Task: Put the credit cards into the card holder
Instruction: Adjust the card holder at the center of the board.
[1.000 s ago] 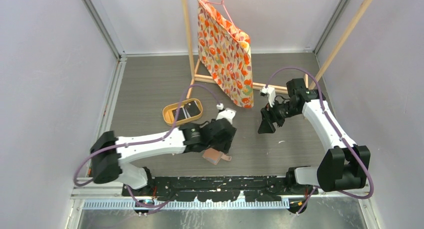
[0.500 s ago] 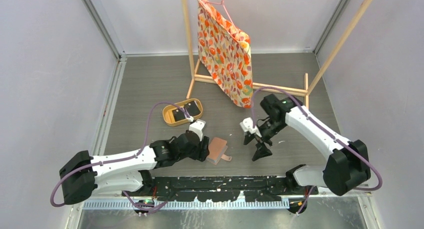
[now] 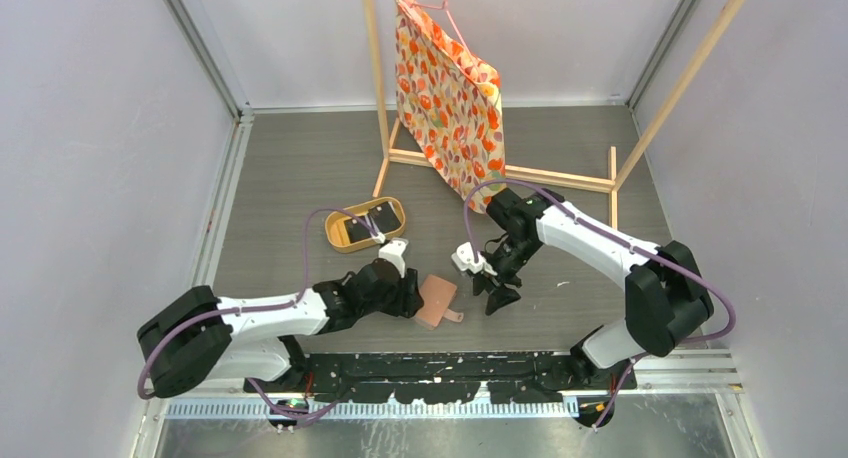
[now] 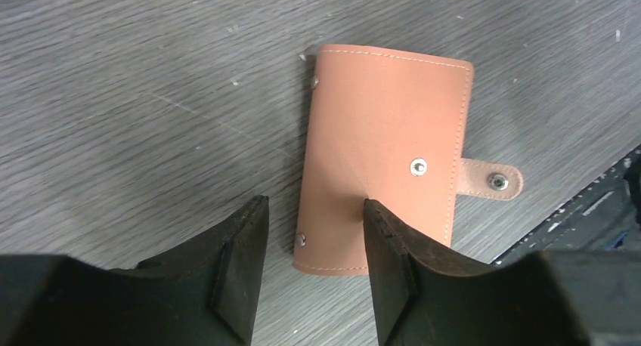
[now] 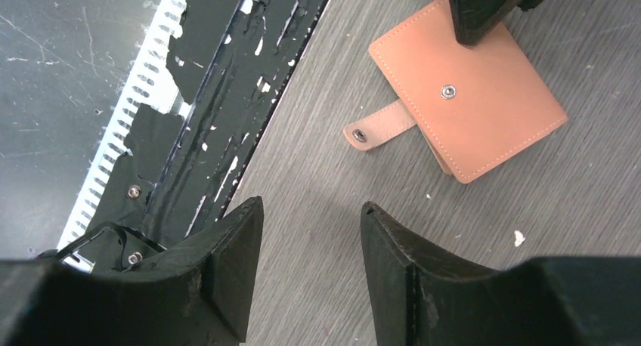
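Card holder (image 4: 385, 157) — folded, tab unsnapped, lay flat on table (image 4: 113, 97). Left fingers (image 4: 242, 263) were spread at its edge; right fingers (image 5: 234, 270) were spread, empty, near the tab.

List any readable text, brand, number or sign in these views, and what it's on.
No text can be read in any view.
card holder: plain leather with stitching and two snap studs, no brand or stamp on the side shown.
credit cards in the tray: any print is too small to read.
hanging bag: floral pattern only, no words visible.
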Robot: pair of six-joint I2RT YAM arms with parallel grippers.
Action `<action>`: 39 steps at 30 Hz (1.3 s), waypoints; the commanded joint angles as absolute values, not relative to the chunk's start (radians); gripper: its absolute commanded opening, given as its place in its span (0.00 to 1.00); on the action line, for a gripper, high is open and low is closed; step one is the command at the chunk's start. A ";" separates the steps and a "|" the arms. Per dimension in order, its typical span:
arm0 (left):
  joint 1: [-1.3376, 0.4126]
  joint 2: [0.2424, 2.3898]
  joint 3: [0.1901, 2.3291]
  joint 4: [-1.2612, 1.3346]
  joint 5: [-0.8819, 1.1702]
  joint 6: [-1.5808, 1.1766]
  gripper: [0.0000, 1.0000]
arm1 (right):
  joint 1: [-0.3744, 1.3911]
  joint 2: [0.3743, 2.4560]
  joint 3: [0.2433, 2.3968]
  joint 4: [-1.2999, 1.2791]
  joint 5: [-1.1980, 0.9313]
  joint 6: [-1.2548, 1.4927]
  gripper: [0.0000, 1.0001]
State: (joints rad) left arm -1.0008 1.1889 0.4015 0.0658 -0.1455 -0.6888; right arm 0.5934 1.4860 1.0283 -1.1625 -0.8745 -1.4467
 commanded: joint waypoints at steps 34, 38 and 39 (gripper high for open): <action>-1.193 1.431 0.480 0.362 -0.111 -1.015 0.46 | 0.428 1.427 0.990 -1.048 -0.609 -0.807 0.51; -1.190 1.271 0.491 0.226 -0.180 -0.740 0.66 | 0.427 1.445 1.003 -1.078 -0.632 -0.835 0.50; -1.185 1.232 0.495 0.212 -0.176 -0.652 0.70 | 0.428 1.444 1.007 -1.083 -0.635 -0.838 0.50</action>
State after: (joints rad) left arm -1.1900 1.3643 0.4816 0.3080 -0.0971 -0.9619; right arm 0.4271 1.4521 0.9821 -1.0389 -0.6201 -0.7929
